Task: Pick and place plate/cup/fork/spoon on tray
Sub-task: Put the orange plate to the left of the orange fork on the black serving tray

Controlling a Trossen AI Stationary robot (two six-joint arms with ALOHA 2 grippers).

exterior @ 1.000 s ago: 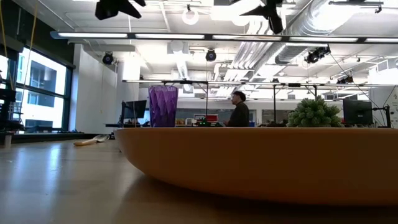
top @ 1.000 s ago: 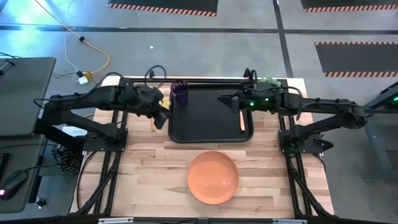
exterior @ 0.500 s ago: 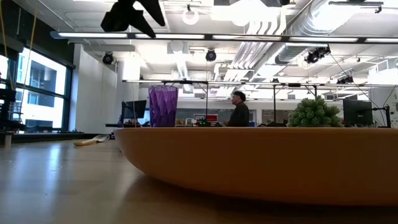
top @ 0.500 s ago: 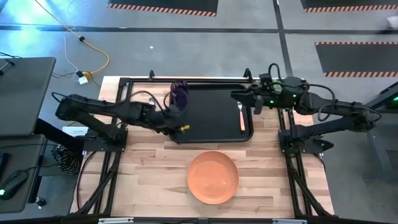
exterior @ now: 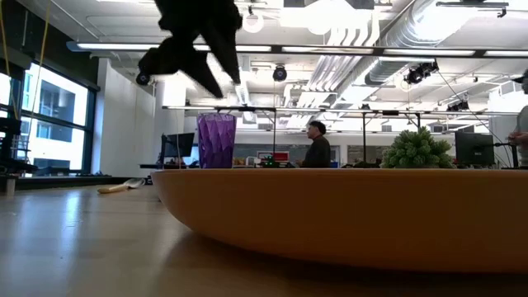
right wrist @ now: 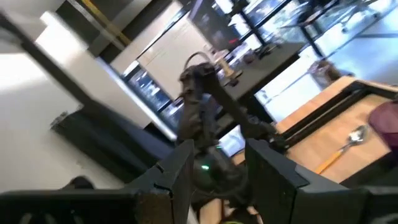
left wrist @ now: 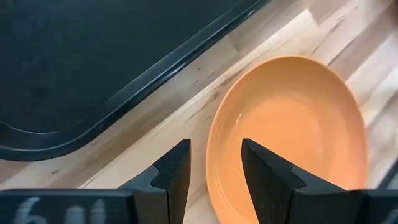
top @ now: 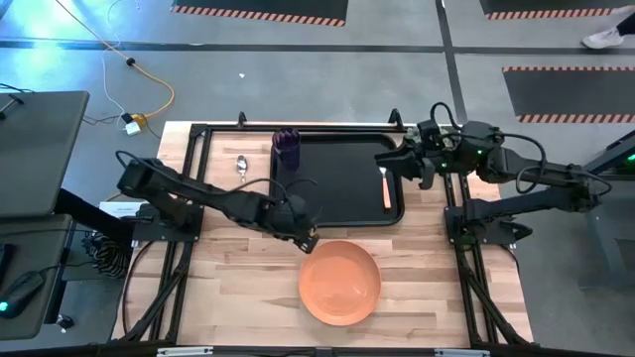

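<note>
The orange plate (top: 339, 283) rests on the wood table, nearer than the black tray (top: 337, 203). The purple cup (top: 287, 147) stands in the tray's far left corner. The fork (top: 385, 188) lies in the tray by its right rim. The spoon (top: 241, 166) lies on the table left of the tray. My left gripper (top: 306, 238) is open above the plate's far left rim (left wrist: 212, 146), which shows between its fingers. In the low view my left gripper (exterior: 194, 41) hangs well above the plate (exterior: 346, 214). My right gripper (top: 402, 164) is open and empty over the tray's right rim.
A small green plant (exterior: 417, 150) stands at the table's far right corner. A black frame (top: 298, 127) borders the table's far edge. Bare wood lies left and right of the plate. A person (exterior: 317, 147) stands in the room behind.
My left gripper has swung from beside the tray's left rim toward the table's near edge and right, across the tray's near left corner, and come down over the plate's far left rim. My right gripper has drawn back toward the table's right edge. Nothing else on the table has moved.
</note>
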